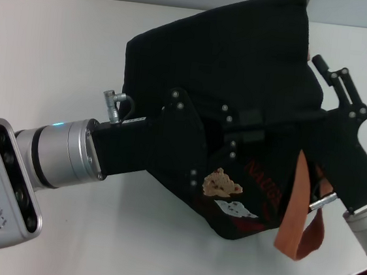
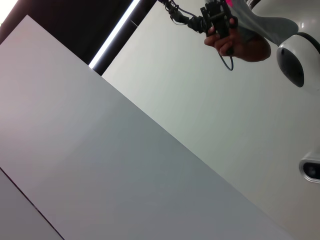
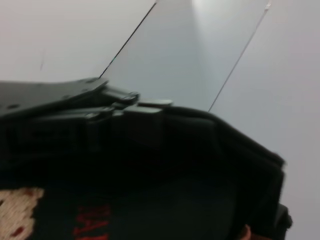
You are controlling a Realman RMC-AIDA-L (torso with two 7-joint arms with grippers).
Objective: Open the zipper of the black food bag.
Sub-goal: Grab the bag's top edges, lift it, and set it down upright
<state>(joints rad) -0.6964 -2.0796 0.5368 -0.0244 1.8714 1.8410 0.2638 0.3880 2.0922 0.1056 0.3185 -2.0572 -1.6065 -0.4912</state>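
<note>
White table [image 1: 62, 39] | both claws reach level onto black food bag [image 1: 243, 65] | grip unclear

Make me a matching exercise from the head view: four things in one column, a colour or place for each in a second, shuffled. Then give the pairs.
Things:
1. boxy black fabric food bag
2. webbing strap
3. bear patch
4. left arm's silver wrist cuff

Descriptions:
A. orange-brown, hanging down the bag's front
B. tan, sewn beside red lettering
C. lying on the white table
D. reaching in from the robot's left

Pairs: 1-C, 2-A, 3-B, 4-D
</note>
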